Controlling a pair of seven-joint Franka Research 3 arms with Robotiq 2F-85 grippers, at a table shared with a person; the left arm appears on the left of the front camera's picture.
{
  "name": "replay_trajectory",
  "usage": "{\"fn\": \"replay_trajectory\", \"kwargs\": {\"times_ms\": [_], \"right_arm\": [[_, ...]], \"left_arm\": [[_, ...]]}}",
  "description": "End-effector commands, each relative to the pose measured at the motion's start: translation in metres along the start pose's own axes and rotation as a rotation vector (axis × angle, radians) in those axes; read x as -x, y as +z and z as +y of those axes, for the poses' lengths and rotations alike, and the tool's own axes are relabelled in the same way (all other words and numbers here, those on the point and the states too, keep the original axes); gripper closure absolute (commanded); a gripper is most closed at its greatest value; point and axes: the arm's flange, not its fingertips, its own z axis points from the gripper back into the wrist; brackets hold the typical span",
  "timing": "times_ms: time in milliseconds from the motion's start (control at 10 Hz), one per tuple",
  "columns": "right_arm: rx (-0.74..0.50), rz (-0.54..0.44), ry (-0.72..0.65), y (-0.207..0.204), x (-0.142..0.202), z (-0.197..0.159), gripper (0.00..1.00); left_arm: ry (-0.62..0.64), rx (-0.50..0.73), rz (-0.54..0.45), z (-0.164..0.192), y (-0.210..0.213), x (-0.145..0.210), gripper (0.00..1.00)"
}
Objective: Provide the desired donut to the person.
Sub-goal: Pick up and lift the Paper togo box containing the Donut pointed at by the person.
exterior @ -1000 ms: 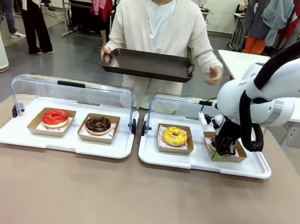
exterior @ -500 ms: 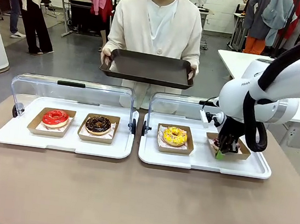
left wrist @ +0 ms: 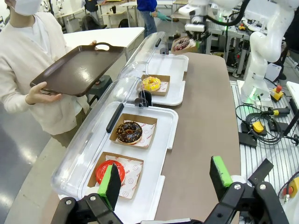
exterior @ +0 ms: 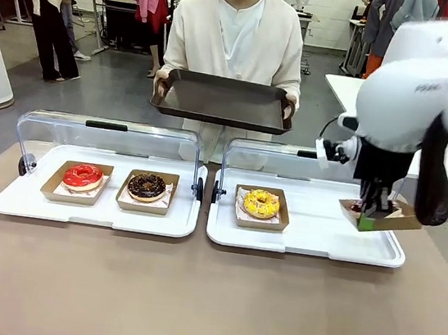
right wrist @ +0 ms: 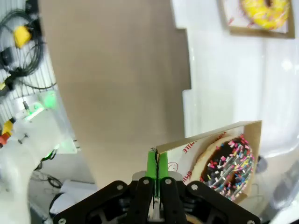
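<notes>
right gripper point(exterior: 366, 222) has raised the sprinkled donut box point(exterior: 397, 217).

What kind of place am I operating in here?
Likely a robotics lab staged as a donut counter, not a real shop: boxed donuts sit on white trays with clear lids, loose cables lie on the metal platform beside the table, and the person stands in an open workshop hall.
</notes>
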Motion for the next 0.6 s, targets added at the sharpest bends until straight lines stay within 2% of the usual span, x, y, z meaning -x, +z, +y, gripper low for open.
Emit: {"fn": "replay_trajectory", "kwargs": {"times_ms": [0, 200, 500], "right_arm": [[0.079, -0.012, -0.019, 0.047, 0.003, 0.031, 1.0], [0.182, -0.033, -0.032, 0.098, 0.003, 0.056, 1.0], [0.219, -0.105, -0.033, 0.138, 0.005, 0.051, 1.0]], "left_arm": [[-0.008, -0.011, -0.005, 0.0, 0.001, -0.001, 0.0], [-0.008, -0.011, -0.005, 0.0, 0.001, -0.001, 0.0], [-0.008, -0.011, -0.005, 0.0, 0.001, -0.001, 0.0]]}}
